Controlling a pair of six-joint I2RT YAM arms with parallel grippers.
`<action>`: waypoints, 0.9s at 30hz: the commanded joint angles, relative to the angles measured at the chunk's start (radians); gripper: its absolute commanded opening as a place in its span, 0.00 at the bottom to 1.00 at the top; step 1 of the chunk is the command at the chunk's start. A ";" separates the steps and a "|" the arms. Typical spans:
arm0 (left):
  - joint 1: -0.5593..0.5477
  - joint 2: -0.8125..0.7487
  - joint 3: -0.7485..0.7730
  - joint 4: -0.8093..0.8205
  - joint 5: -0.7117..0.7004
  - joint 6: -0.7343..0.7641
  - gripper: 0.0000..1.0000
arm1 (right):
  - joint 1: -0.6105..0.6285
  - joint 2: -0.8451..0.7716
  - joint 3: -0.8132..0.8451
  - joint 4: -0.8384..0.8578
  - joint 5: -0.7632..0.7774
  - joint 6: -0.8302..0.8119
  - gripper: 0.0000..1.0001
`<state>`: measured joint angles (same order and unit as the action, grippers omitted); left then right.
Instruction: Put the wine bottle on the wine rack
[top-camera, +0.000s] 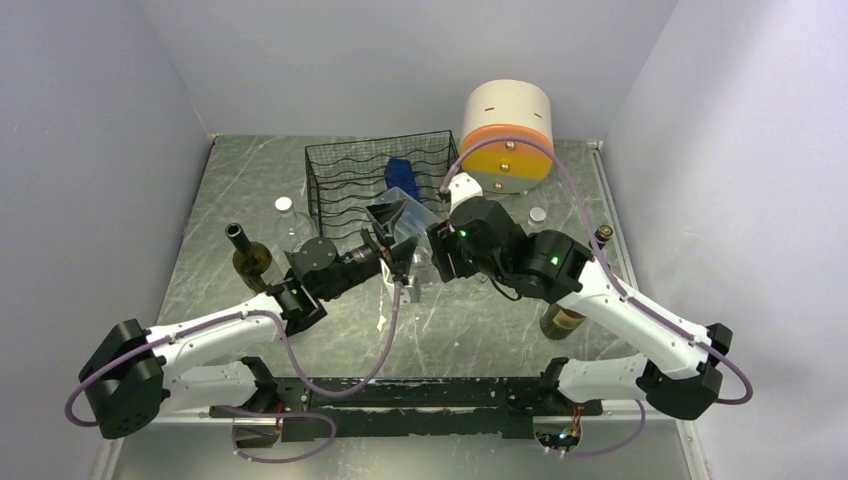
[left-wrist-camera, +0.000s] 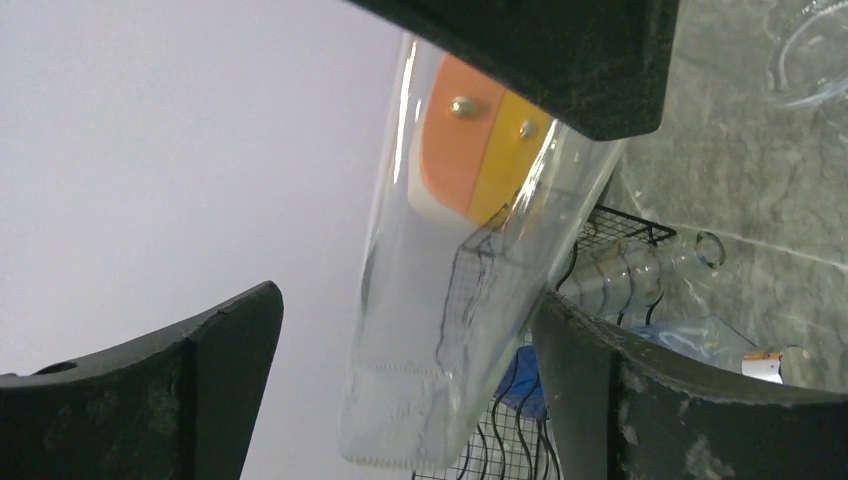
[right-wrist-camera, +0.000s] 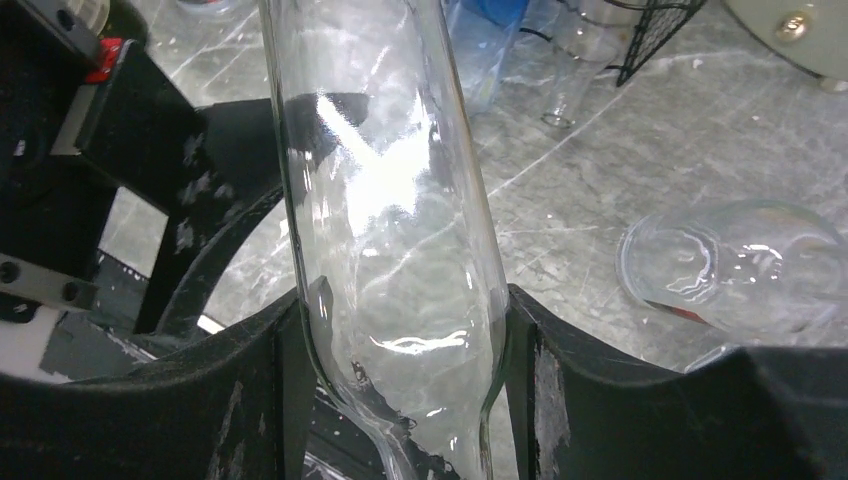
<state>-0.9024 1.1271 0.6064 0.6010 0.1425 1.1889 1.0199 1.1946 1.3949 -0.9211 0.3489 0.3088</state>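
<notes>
A clear glass wine bottle (top-camera: 412, 212) is held in the air just in front of the black wire wine rack (top-camera: 375, 180). My right gripper (right-wrist-camera: 400, 310) is shut on the bottle (right-wrist-camera: 385, 180) at its shoulder, one finger on each side. My left gripper (left-wrist-camera: 408, 300) is open, and the bottle's base end (left-wrist-camera: 450, 290) hangs between its spread fingers, close against the right finger (left-wrist-camera: 640, 390). In the top view the left gripper (top-camera: 398, 243) and the right gripper (top-camera: 437, 250) face each other. The rack's wavy wires (left-wrist-camera: 600, 240) show behind the bottle.
A blue object (top-camera: 398, 172) lies in the rack. The round cream, orange and yellow drawer unit (top-camera: 507, 135) stands at the back right. A green bottle (top-camera: 250, 258) and a clear bottle (top-camera: 290, 225) stand left. A brown bottle (top-camera: 565, 320) stands right. Another clear bottle (right-wrist-camera: 740, 265) lies on the table.
</notes>
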 joint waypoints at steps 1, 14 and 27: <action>-0.005 -0.041 -0.020 0.074 -0.008 -0.120 0.97 | -0.008 -0.059 -0.011 0.099 0.102 0.031 0.00; -0.004 -0.116 0.124 -0.126 -0.501 -1.032 0.97 | -0.012 -0.131 -0.150 0.213 0.210 0.135 0.00; -0.004 -0.201 0.384 -0.787 -0.743 -1.391 0.97 | -0.015 -0.128 -0.362 0.468 0.029 0.165 0.00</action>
<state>-0.9051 0.9474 0.9237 0.0387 -0.5411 -0.0772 1.0088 1.0672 1.0424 -0.6472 0.4603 0.4568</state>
